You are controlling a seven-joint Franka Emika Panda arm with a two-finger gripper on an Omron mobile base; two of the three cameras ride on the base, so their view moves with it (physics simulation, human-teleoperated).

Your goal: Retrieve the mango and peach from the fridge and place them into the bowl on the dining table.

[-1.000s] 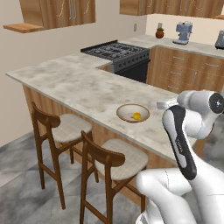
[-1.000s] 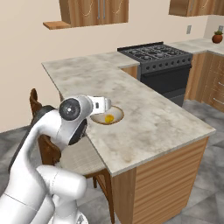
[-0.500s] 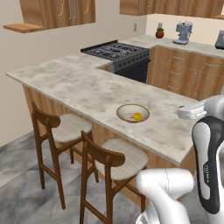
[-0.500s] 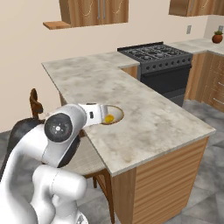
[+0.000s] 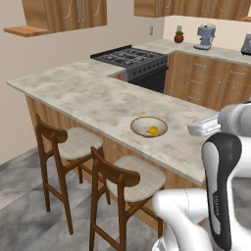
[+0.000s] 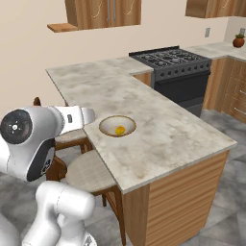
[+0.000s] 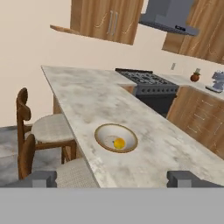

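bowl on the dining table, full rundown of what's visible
The shallow round tan-beige bowl with a pale speckled stone-look inside sits upright and flat on the beige-grey marbled dining table, close to the edge on the wooden stools' side. In it lies one small rounded yellow-orange fruit, the mango, off-centre and resting on the bowl's floor; no second fruit shows. Nothing else touches the bowl. The gripper is open and clear of it.

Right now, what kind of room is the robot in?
It looks like a home kitchen. There is a gas stove with a grey range hood above it and wooden cupboards to either side, and a long stone counter with wooden stools for eating, where a bowl holds a yellow fruit.
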